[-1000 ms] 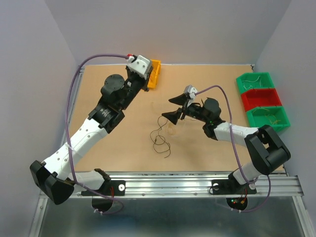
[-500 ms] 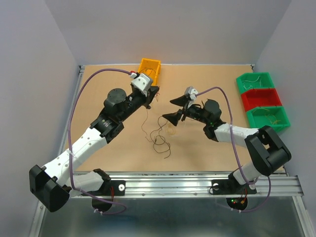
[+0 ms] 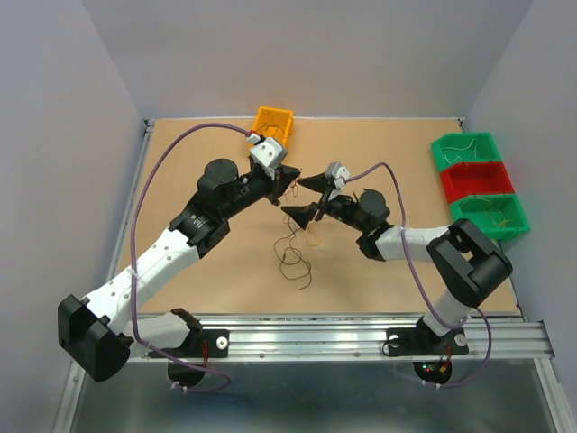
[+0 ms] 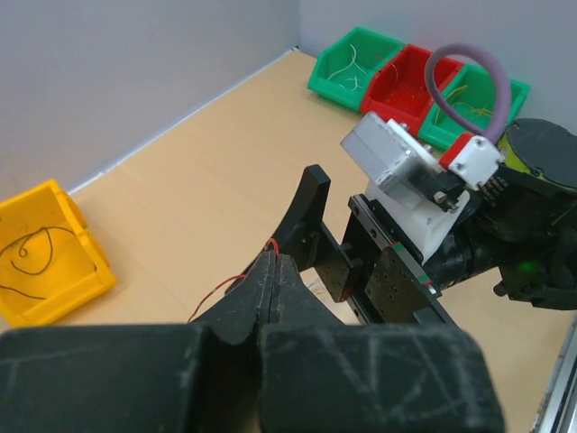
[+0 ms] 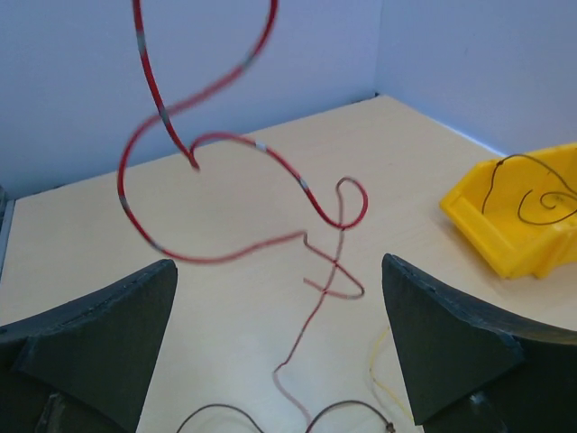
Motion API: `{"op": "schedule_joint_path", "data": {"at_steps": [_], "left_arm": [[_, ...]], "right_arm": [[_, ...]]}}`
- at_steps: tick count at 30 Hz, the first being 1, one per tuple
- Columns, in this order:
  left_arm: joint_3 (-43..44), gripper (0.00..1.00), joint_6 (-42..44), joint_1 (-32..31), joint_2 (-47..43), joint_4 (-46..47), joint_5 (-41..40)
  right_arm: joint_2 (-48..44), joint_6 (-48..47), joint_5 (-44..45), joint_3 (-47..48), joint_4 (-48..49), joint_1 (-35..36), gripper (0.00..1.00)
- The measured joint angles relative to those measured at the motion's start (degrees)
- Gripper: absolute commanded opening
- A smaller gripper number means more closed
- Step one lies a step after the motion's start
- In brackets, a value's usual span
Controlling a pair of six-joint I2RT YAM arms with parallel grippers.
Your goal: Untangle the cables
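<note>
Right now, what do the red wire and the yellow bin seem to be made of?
Red wire: probably thin metal under a red coating; it holds springy curls, with greyish bands. Yellow bin: likely moulded plastic; smooth walls, uniform bright colour.

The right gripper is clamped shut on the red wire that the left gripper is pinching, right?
No. The right gripper is open: the right wrist view shows its jaws spread wide, the red wire dangling between them. The left gripper does pinch that wire.

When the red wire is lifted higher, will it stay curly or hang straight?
It will probably stay curly: the red wire shows firm loops while hanging from the shut left fingers. It looks very light and thin, so it may swing and snag.
</note>
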Motion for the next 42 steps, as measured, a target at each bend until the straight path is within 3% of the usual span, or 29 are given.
{"op": "schedule_joint_path", "data": {"at_steps": [7, 11, 14, 17, 18, 19, 28, 31, 32, 33, 35, 37, 42], "left_arm": [[1.2, 0.0, -0.7, 0.0, 4.3, -3.0, 2.0], [1.4, 0.0, -1.5, 0.0, 4.8, -4.1, 2.7], [2.0, 0.0, -2.4, 0.0, 4.8, -4.9, 3.5], [2.6, 0.0, -3.9, 0.0, 4.8, -5.2, 4.2], [2.8, 0.0, -4.6, 0.2, 4.8, -5.2, 4.3], [2.8, 0.0, -5.0, 0.3, 4.8, -5.2, 4.4], [2.7, 0.11, -7.0, 3.5, 3.7, -4.8, 2.6], [2.7, 0.06, -7.0, 4.0, 2.2, -4.1, 1.4], [2.6, 0.03, -6.9, 4.0, 1.7, -3.8, 0.8], [2.6, 0.02, -6.8, 4.0, 1.1, -3.4, 0.6], [2.6, 0.01, -6.8, 4.0, 0.4, -2.5, 0.4], [2.6, 0.0, -6.8, 4.0, 0.3, -2.2, 0.4], [2.6, 0.0, -6.7, 4.0, 0.5, -3.0, 2.1]], "right_arm": [[4.8, -1.5, 6.7, 3.0, 6.4, 0.9, 0.95], [6.7, -1.6, 9.6, 3.4, 7.0, 0.9, 0.83], [8.0, -1.2, 10.8, 3.4, 7.4, 0.9, 0.49], [8.7, -0.8, 11.9, 3.4, 7.3, 0.9, 0.3], [8.7, -0.5, 12.2, 3.3, 7.4, 0.9, 0.04], [8.7, 0.0, 12.5, 3.3, 7.5, 0.9, 0.0], [8.4, 2.9, 13.9, 0.9, 8.1, 0.9, 0.01], [7.3, 3.3, 14.5, -0.5, 8.2, 0.9, 0.01], [6.8, 3.5, 14.6, -0.9, 8.3, 0.9, 0.34], [6.3, 3.7, 14.4, -1.3, 8.5, 0.9, 0.56], [5.9, 3.1, 13.9, -1.4, 8.7, 0.9, 0.87], [5.8, 2.2, 12.6, -1.4, 8.9, 0.9, 0.94], [5.9, 0.3, 10.0, -1.3, 8.9, 0.9, 0.95]]}}
